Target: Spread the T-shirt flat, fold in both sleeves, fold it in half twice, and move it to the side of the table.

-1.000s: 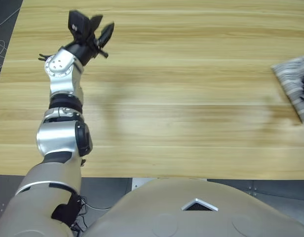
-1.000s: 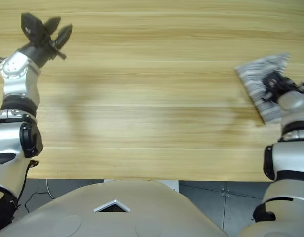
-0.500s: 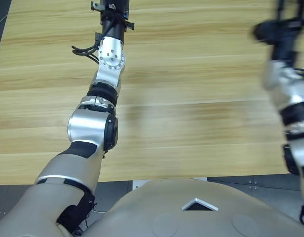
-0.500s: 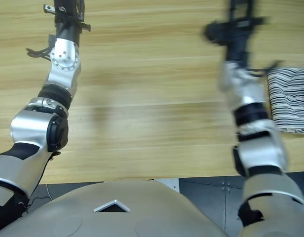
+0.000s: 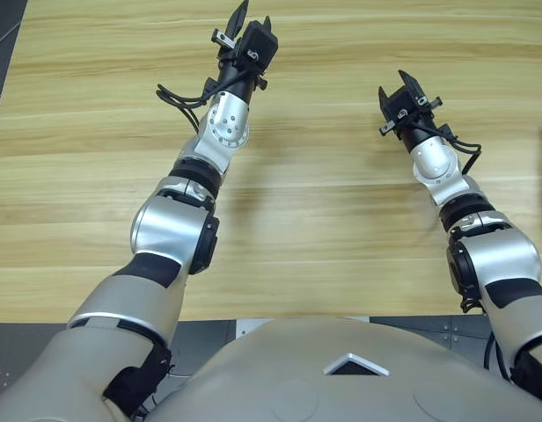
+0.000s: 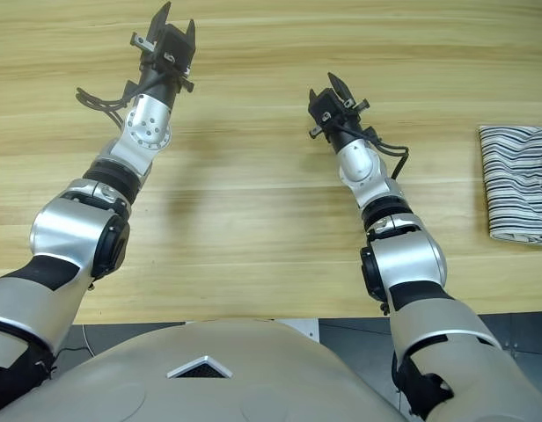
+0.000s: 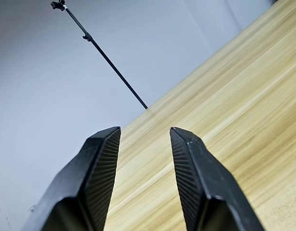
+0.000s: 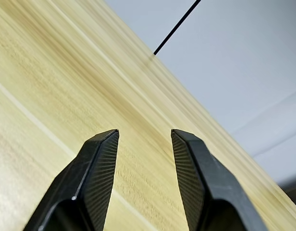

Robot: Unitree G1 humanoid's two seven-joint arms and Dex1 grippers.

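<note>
My left end effector (image 5: 253,16) and right end effector (image 5: 393,84) are raised over the worktop (image 6: 253,202), each with its fingers apart. The striped T-shirt (image 6: 519,180) lies folded near the worktop's right edge; it is well apart from both.

table (image 6: 253,220): pale wood, smooth, matt, lengthwise grain.
t-shirt (image 6: 520,180): soft striped cloth, matt.
left gripper (image 7: 144,131): black, matt, finely ribbed inner faces.
right gripper (image 8: 144,132): black, matt, ribbed likewise.
</note>
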